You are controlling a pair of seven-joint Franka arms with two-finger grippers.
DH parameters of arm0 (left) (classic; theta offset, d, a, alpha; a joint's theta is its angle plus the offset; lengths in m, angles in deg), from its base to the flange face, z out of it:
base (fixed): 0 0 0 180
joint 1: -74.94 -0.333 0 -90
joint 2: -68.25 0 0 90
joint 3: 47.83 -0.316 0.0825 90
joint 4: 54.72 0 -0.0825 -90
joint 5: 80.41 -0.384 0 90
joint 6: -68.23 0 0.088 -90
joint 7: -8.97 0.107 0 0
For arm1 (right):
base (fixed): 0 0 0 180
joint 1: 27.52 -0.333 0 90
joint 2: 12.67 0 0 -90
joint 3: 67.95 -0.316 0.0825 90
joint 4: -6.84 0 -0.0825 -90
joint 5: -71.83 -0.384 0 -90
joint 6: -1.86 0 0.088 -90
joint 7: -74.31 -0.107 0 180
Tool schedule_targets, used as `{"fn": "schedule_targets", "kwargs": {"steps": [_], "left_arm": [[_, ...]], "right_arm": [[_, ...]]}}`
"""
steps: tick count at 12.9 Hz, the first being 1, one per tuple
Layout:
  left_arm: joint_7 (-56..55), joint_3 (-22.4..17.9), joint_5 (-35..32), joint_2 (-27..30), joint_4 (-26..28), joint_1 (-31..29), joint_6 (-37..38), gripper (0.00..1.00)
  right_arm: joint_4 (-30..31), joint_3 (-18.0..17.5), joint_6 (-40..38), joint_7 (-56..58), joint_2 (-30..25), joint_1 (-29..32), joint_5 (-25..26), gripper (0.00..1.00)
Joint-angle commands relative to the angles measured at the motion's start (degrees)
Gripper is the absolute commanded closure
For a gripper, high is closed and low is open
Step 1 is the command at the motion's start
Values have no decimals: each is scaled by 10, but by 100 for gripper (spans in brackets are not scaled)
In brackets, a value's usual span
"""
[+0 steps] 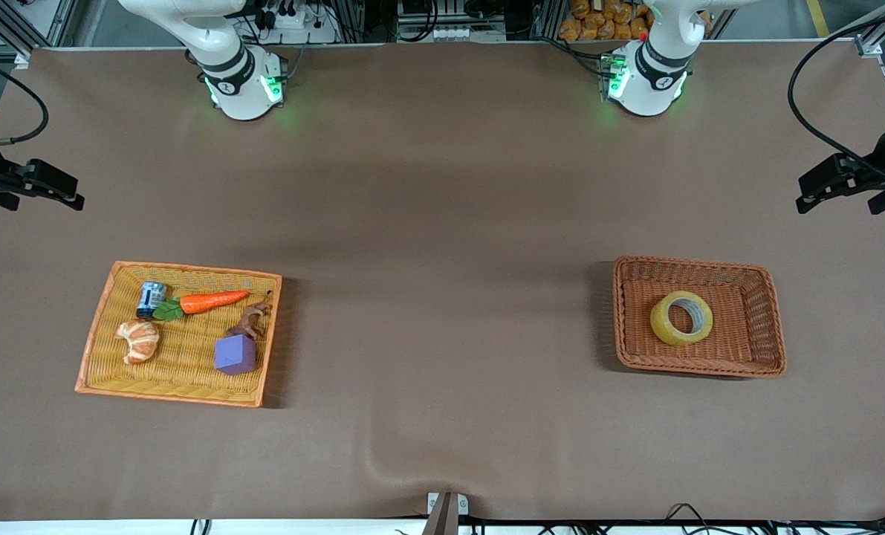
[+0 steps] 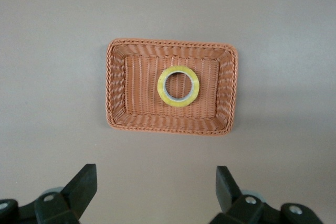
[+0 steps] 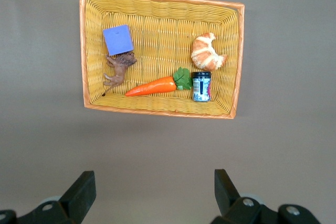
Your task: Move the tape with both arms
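The tape (image 1: 681, 318), a yellowish ring with a grey core, lies flat in the brown wicker basket (image 1: 754, 282) toward the left arm's end of the table. It also shows in the left wrist view (image 2: 178, 86), inside that basket (image 2: 118, 87). My left gripper (image 1: 814, 189) hangs high over the bare table at that end, apart from the basket, open and empty (image 2: 156, 182). My right gripper (image 1: 63, 189) hangs high over the table at the right arm's end, open and empty (image 3: 154, 184).
A yellow wicker tray (image 1: 100, 327) toward the right arm's end holds a croissant toy (image 1: 140, 339), a purple cube (image 1: 235, 354), a carrot toy (image 1: 208, 302), a small jar (image 1: 151, 298) and a brown animal figure (image 1: 251, 322). Brown tabletop lies between the two baskets.
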Motion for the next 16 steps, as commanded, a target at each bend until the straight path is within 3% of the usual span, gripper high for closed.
{"fn": "schedule_targets", "kwargs": {"steps": [1,16], "left_arm": [[5,0,-14,8,-11,13,31,0],[-10,1,-7,6,-13,26,32,0]], "right_arm": [[-5,2,-1,-10,1,-3,-7,0],[-6,2,-1,-10,1,-3,-7,0]]}}
